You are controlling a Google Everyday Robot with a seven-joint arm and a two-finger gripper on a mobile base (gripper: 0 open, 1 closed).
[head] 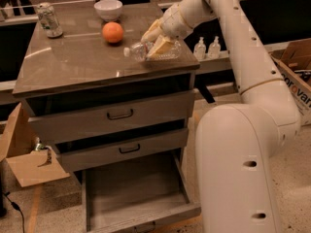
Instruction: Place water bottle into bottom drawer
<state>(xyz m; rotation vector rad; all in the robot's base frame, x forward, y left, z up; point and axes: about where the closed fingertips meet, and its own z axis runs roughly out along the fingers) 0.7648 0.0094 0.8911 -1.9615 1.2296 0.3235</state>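
Already got the bottom drawer (131, 188) pulled wide open at the foot of the cabinet, grey floor showing. Got the gripper (156, 40) at the right front of the cabinet top (73, 62), fingers closed from either side on the water bottle (141, 51), held on its side with the white cap pointing left. Cannot tell whether lifted clear or resting on the surface. Probably about a third done. Left to do, judging from this: carry out past the front edge, lower in front of the two upper drawers (116, 118), set down inside and let go. Well apart at the back: orange (112, 32), bowl (108, 8), can (49, 19).
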